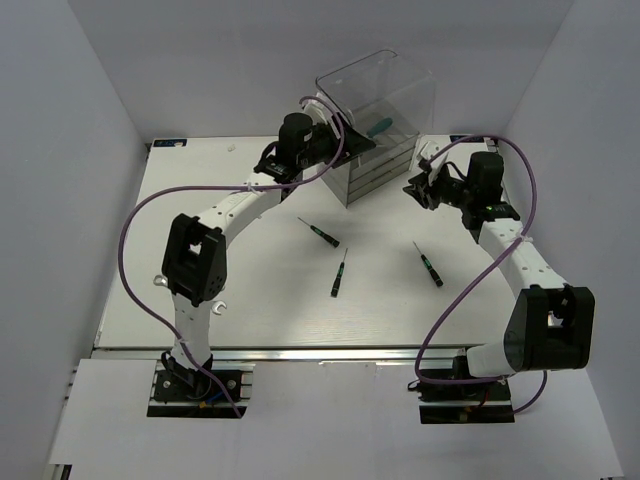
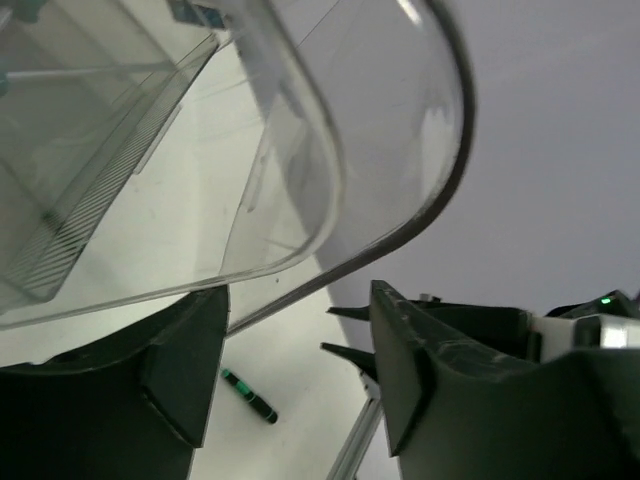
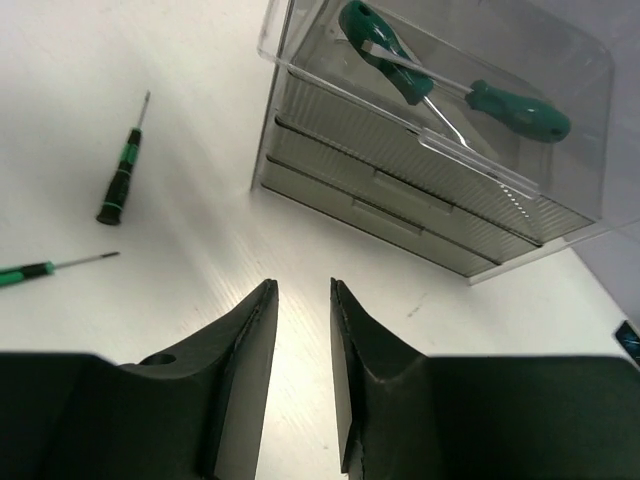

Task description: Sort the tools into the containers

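Observation:
The clear smoky-grey drawer unit (image 1: 375, 130) stands at the back middle of the table. Its top compartment holds two green-handled screwdrivers (image 3: 385, 50) (image 3: 520, 110). Three screwdrivers lie on the table (image 1: 320, 233) (image 1: 339, 273) (image 1: 429, 264). My left gripper (image 1: 325, 125) is open and empty at the unit's upper left, with the curved clear top (image 2: 330, 150) just ahead of its fingers (image 2: 190, 360). My right gripper (image 1: 425, 185) hovers right of the unit; in its wrist view (image 3: 303, 300) the jaws stand a narrow gap apart, empty. I cannot make out the wrenches.
White walls enclose the table on the left, back and right. The table's metal front rail (image 1: 330, 352) runs along the near edge. One screwdriver handle (image 2: 250, 397) shows below the left fingers. Two screwdrivers (image 3: 122, 180) (image 3: 30, 272) lie left of the right gripper.

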### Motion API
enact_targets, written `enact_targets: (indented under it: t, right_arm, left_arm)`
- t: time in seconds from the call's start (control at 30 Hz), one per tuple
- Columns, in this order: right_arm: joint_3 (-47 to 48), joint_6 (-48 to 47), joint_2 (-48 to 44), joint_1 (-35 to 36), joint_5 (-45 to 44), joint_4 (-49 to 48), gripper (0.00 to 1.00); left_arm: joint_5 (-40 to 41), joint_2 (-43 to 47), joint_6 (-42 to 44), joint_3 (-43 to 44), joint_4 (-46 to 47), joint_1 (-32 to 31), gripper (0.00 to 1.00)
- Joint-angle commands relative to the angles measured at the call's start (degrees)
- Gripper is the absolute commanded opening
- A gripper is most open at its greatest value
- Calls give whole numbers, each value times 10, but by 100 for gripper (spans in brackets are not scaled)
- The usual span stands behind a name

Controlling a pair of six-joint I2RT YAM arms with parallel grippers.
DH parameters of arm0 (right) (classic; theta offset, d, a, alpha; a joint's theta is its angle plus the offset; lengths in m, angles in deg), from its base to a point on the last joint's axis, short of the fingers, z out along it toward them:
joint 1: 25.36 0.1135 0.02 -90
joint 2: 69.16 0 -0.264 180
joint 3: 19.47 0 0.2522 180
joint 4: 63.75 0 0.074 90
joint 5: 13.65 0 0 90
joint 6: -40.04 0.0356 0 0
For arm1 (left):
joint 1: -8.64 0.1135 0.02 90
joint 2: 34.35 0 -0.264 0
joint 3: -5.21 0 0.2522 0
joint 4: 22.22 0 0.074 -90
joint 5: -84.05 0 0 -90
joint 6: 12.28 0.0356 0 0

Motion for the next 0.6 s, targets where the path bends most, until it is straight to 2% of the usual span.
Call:
enact_targets:
  t: [0.0, 0.17, 0.27, 0.3, 0.43, 0.53, 0.57]
  right_arm:
    - [25, 58, -2, -2, 23, -3, 34]
    - [49, 88, 22, -2, 22, 5, 35]
    - [66, 112, 41, -3, 12, 18, 36]
    - [72, 123, 45, -4, 6, 17, 38]
    - [86, 198, 78, -7, -1, 17, 46]
    - [100, 271, 105, -11, 5, 21, 50]
    - [102, 323, 113, -12, 5, 17, 51]
  left_arm:
    - [-21, 28, 32, 30, -72, -15, 71]
    - [-24, 34, 90, 76, -196, -16, 77]
    - [-19, 50, 135, 85, -326, -16, 81]
    - [-11, 59, 144, 79, -343, -16, 82]
    - [20, 116, 187, 7, -379, -16, 88]
    - [36, 166, 203, -59, -361, -16, 88]
    - [39, 182, 207, -100, -335, -16, 87]
